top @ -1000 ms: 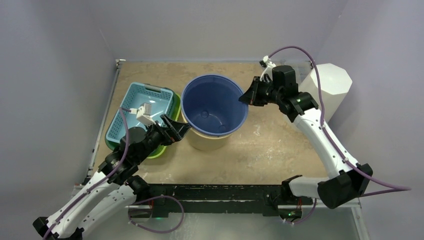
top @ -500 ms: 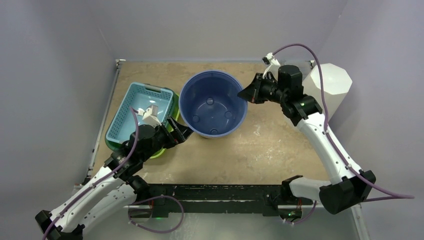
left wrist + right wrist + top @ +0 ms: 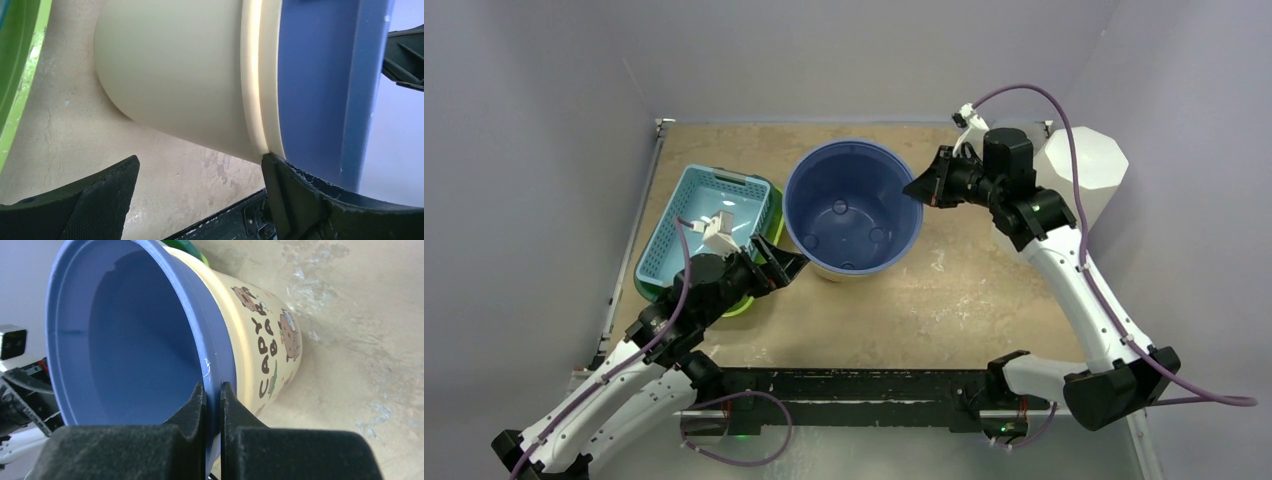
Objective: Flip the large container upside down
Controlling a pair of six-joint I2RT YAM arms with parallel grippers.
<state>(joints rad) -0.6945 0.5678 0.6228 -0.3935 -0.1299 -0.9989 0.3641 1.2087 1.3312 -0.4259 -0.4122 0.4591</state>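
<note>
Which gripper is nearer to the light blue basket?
Left. The open left gripper is beside the light blue basket; the right gripper, shut on the rim of the large container, is on its far side.

Light blue slotted basket (image 3: pixel 709 215) nested inside a green tub (image 3: pixel 774 212) at the left of the table (image 3: pixel 984 290). White faceted bin (image 3: pixel 1086 165) at the far right corner, against the wall.

Plain pale lavender walls (image 3: pixel 844 50) enclose a tan, mottled table (image 3: pixel 984 290) on three sides. A white faceted block (image 3: pixel 1089 165) stands in the far corner, right of the right gripper (image 3: pixel 912 190). A black rail (image 3: pixel 854 385) edges the table, nearer than the left gripper (image 3: pixel 786 262). The light is soft and even.
</note>
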